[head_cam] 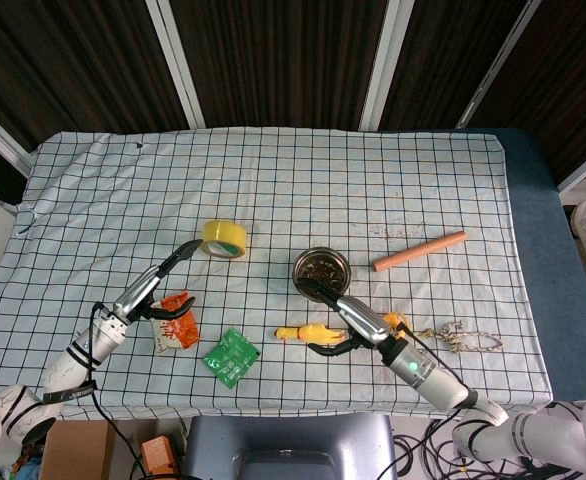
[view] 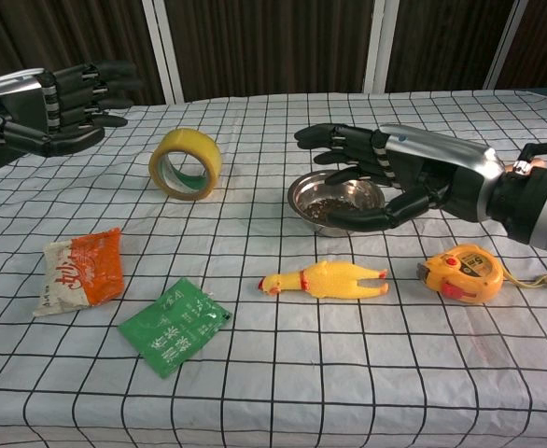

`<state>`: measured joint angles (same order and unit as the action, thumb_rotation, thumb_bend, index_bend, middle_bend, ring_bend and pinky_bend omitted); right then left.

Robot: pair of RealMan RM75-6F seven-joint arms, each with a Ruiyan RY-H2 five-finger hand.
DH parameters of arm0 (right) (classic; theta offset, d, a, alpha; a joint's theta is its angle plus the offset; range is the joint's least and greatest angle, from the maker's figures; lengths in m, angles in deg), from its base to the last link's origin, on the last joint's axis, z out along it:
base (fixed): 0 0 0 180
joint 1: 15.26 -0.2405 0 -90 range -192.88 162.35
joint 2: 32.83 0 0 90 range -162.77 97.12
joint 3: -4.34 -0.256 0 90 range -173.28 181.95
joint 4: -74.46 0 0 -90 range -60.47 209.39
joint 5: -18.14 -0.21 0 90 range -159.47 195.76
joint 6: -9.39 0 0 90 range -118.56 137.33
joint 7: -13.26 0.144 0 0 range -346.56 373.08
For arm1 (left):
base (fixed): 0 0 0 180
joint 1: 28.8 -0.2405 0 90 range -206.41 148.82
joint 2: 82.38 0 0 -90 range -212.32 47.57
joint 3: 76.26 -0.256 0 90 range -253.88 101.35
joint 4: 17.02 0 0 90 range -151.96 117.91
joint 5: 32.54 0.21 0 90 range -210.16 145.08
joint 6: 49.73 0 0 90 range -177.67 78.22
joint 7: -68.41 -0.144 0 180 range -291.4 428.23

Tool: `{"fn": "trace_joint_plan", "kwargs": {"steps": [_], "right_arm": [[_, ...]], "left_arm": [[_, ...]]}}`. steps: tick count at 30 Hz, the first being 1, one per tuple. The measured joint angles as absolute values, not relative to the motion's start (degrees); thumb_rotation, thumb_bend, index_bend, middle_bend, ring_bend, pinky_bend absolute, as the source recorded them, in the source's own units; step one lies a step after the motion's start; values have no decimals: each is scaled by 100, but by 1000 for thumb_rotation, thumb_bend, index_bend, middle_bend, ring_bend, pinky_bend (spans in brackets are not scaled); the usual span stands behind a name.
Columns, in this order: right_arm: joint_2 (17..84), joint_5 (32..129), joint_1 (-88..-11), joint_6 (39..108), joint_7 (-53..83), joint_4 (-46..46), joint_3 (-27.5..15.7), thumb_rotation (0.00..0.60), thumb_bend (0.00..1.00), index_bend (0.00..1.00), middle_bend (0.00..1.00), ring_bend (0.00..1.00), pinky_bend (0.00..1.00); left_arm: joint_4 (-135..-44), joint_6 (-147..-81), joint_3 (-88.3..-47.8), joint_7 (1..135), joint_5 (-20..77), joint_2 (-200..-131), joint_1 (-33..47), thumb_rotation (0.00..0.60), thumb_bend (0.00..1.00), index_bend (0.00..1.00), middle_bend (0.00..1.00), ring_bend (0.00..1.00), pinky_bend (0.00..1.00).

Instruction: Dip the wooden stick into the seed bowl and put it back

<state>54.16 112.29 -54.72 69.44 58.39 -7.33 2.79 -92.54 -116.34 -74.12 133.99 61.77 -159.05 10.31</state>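
The right hand hovers spread and empty over the seed bowl; the left hand, seemingly empty too, floats spread. The wooden stick lies on the surface right of the bowl.

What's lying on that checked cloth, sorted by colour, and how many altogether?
Yellow: 3 – tape roll, rubber chicken, tape measure
Orange: 1 – snack packet
Green: 1 – sachet
Brown: 1 – wooden stick
Silver: 2 – seed bowl, key chain
Total: 8
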Motion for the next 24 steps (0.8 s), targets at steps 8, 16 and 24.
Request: {"fn": "trace_joint_plan", "kwargs": {"steps": [8, 16, 24], "right_arm": [[5428, 11097, -5518, 6884, 5545, -714, 253, 532, 212, 35, 0, 0, 118], [5497, 11067, -5541, 6877, 5228, -583, 225, 527, 212, 51, 3, 0, 118], [5492, 10894, -5556, 6891, 3196, 102, 49, 528, 212, 107, 37, 0, 113]], "left_arm": [[-9087, -11587, -7454, 13299, 6137, -15971, 1069, 600, 424, 0, 0, 0, 75], [-8984, -11596, -7464, 13218, 6130, -16010, 1085, 600, 423, 0, 0, 0, 74], [-8760, -11643, -7578, 11989, 6101, -15886, 923, 600, 423, 0, 0, 0, 69]]}}
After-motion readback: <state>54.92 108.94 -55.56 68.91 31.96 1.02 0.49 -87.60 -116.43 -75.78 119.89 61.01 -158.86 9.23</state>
